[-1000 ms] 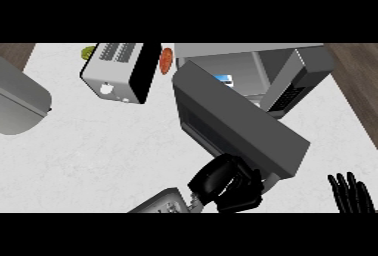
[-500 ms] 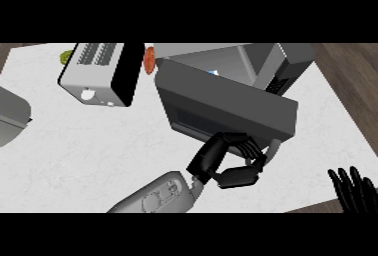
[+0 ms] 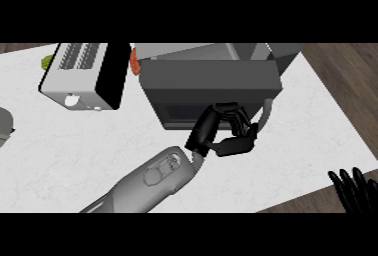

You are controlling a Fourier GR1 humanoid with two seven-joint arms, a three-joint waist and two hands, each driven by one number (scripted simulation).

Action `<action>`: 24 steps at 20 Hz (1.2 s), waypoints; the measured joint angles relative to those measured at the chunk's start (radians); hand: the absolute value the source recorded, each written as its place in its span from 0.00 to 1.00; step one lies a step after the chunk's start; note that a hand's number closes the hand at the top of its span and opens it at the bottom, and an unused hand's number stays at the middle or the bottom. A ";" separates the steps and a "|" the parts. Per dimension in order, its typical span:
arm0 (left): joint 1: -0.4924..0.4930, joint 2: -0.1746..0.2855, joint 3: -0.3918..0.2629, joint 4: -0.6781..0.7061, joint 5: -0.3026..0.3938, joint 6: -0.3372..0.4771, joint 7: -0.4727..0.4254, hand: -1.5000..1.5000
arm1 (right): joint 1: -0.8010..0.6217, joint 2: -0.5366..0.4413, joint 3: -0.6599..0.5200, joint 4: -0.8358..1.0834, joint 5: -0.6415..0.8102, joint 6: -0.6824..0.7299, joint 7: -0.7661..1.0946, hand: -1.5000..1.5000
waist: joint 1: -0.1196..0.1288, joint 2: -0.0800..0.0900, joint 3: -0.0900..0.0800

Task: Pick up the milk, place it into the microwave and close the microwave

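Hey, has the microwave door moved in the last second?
Yes. The microwave door has swung in toward the microwave body and now covers the opening that showed earlier. The left hand is at its front.

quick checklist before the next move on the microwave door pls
1. Milk inside the microwave: cannot tell, no milk shows.
2. Door swung across the opening: ok.
3. Door fully shut: cannot tell.
4. Left hand against the door's front, beside the handle: ok.
5. Right hand resting open at the lower right edge, apart from the door: ok.
6. Toaster stands left of the microwave, apart from the door: ok.
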 measured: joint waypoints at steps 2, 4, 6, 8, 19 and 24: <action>-0.026 0.000 0.019 0.022 0.032 0.002 -0.017 1.00 | 0.003 -0.006 0.008 -0.015 -0.012 0.007 0.011 0.00 | -0.013 0.006 0.001; -0.051 0.000 0.034 0.046 0.059 0.004 -0.035 1.00 | 0.009 -0.013 0.013 -0.033 -0.025 0.012 0.023 0.00 | -0.026 0.010 0.001; -0.073 0.000 0.048 0.074 0.082 0.003 -0.055 1.00 | 0.014 -0.019 0.014 -0.047 -0.038 0.017 0.031 0.00 | -0.036 0.013 0.001; -0.096 0.000 0.064 0.101 0.104 0.002 -0.072 1.00 | 0.016 -0.027 0.011 -0.061 -0.048 0.021 0.036 0.00 | -0.048 0.017 0.002; -0.131 0.003 0.080 0.163 0.186 0.012 -0.169 1.00 | 0.024 -0.065 0.012 -0.135 -0.112 0.049 0.074 0.00 | -0.082 0.021 0.004; -0.133 0.002 0.077 0.176 0.210 0.020 -0.206 1.00 | 0.032 -0.081 0.009 -0.164 -0.137 0.060 0.087 0.00 | -0.093 0.021 0.004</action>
